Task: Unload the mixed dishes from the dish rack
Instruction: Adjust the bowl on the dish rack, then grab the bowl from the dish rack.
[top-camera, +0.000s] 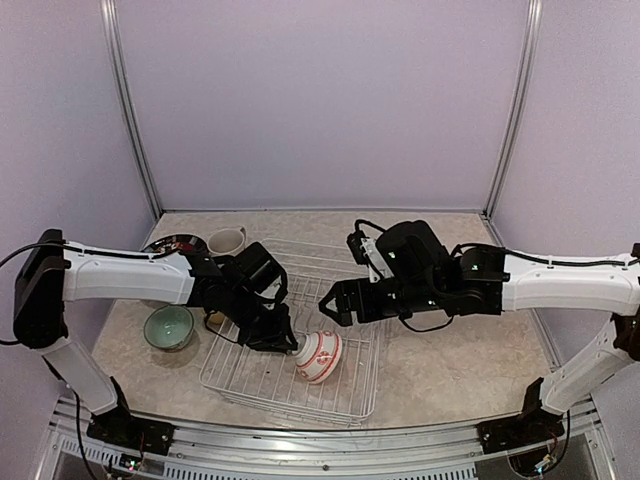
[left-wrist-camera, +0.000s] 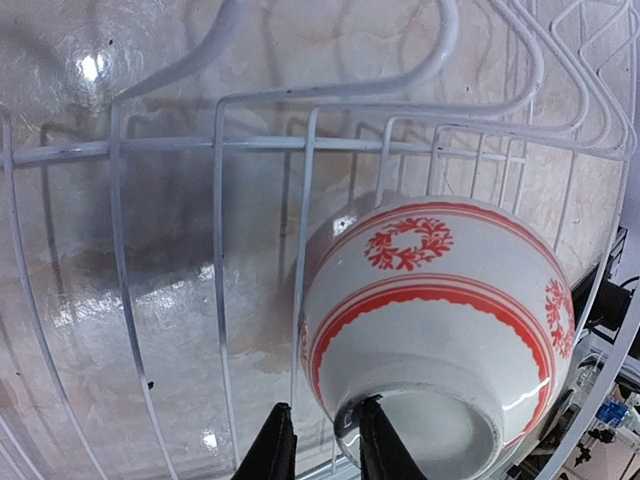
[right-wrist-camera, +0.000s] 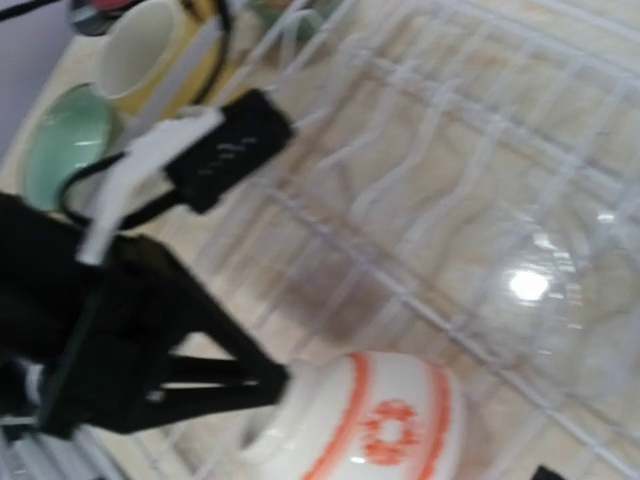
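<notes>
Left gripper pinches the foot ring of the red-and-white bowl, nearly closed. Lift it straight up, clear of the dish rack wires

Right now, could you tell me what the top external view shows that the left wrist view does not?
Only the top external view shows both arms reaching over the rack, plus a green bowl and a cup on the table left of the rack. Only the left wrist view shows, close up, the left end effector with its fingers either side of the bowl's foot ring. Both show the red-and-white bowl lying on its side in the white wire rack.
</notes>
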